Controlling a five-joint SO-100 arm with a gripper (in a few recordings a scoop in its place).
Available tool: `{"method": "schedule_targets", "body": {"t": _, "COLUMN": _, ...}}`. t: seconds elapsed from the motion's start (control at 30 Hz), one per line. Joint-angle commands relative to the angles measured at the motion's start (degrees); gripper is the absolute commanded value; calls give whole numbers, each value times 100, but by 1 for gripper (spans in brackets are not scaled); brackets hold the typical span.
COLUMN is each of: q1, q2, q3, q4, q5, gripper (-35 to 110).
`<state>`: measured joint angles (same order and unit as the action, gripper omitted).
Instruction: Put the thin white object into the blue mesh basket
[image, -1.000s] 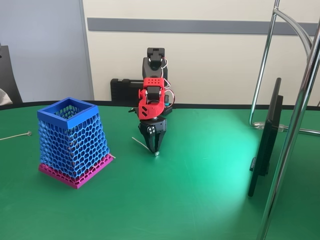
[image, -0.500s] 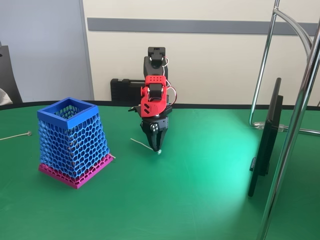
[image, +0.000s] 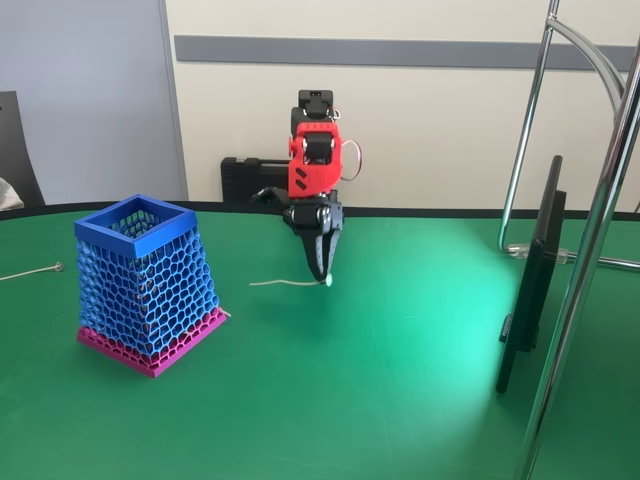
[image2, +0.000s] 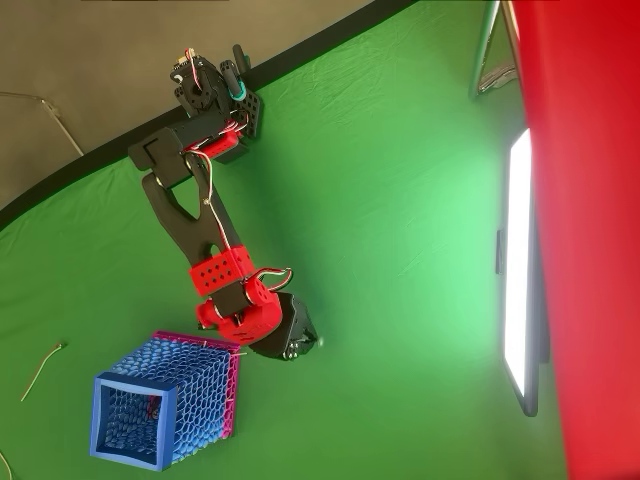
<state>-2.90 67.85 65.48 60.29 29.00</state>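
One stick (image: 285, 283) hangs level in our gripper (image: 322, 272), pinched by its head at frame centre, right of the basket (image: 146, 281).

fingers (image: 320, 268) pinch thin white object (image: 285, 283) above table (image: 400, 380).

I see open green table (image: 400, 400) between my gripper (image: 318, 268) and the blue mesh basket (image: 147, 275); its mouth is unobstructed.
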Motion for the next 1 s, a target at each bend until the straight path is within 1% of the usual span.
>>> {"method": "schedule_targets", "body": {"t": 0.0, "q1": 0, "q2": 519, "q3": -457, "q4": -220, "q5": -483, "gripper": 1}}
{"method": "schedule_targets", "body": {"t": 0.23, "q1": 149, "q2": 1213, "q3": -527, "q4": -1011, "q5": -1450, "gripper": 1}}
{"method": "schedule_targets", "body": {"t": 0.47, "q1": 791, "q2": 2004, "q3": -220, "q4": -2004, "q5": -1688, "gripper": 1}}
{"method": "schedule_targets", "body": {"t": 0.57, "q1": 1143, "q2": 2241, "q3": -97, "q4": -2224, "q5": -1468, "gripper": 1}}
{"method": "schedule_targets", "body": {"t": 0.83, "q1": 1942, "q2": 2435, "q3": 44, "q4": -2259, "q5": -290, "gripper": 1}}
{"method": "schedule_targets", "body": {"t": 0.97, "q1": 2136, "q2": 2575, "q3": 387, "q4": -2399, "q5": -53, "gripper": 1}}
